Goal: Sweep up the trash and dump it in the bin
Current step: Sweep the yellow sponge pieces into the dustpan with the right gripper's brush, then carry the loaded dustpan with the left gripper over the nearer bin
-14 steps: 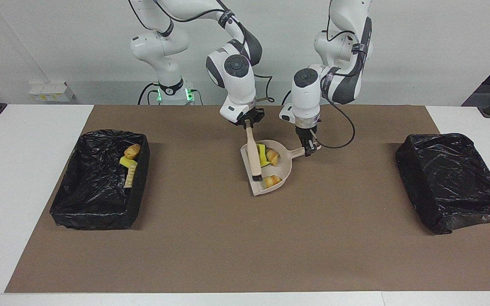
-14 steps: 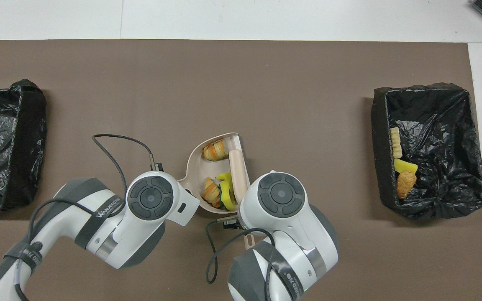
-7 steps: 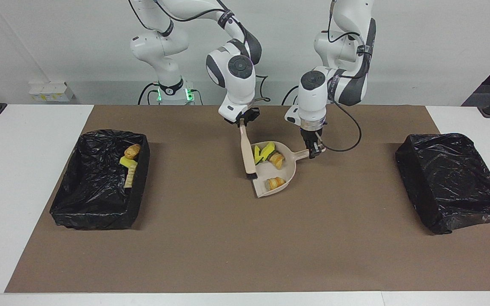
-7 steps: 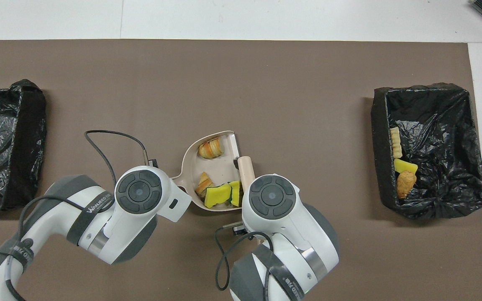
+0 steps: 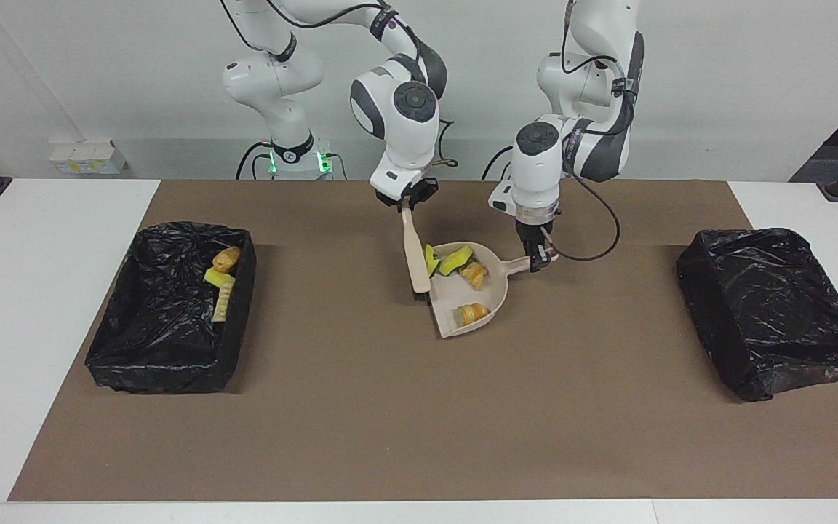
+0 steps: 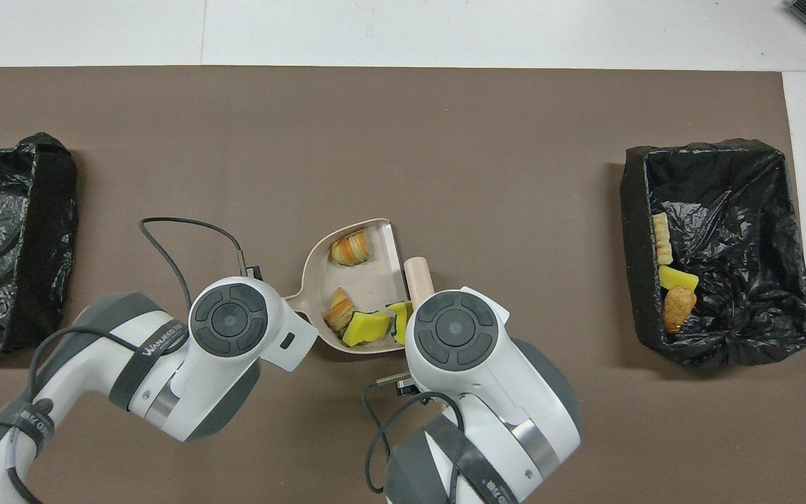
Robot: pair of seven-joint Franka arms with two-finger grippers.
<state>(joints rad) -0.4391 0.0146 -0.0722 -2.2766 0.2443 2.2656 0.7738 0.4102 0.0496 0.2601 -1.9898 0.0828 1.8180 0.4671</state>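
Right gripper [image 5: 406,203] clamped on beige brush [image 5: 414,256], now drawn off the pan mouth to just beside it: sweeping looks done, dumping next. Left gripper [image 5: 537,256] pinching handle of beige plastic dustpan [image 5: 495,289], holding 4 scraps of trash [image 5: 471,273]: 2 yellow sponge chunks, 2 tan pastry lumps. Black-lined bin [image 5: 237,349] at right arm's end of desk holding 3 scraps; other lined bin [image 5: 772,309] showing none.

Two bins [image 5: 172,309] [image 5: 775,309], lined black. One dustpan [image 5: 492,287], one brush [image 5: 414,255]. Seven scraps: four in the dustpan [image 6: 350,248] [image 6: 338,310] [image 6: 368,327] [image 6: 400,322], three in one bin [image 6: 662,238] [image 6: 677,278] [image 6: 677,308].
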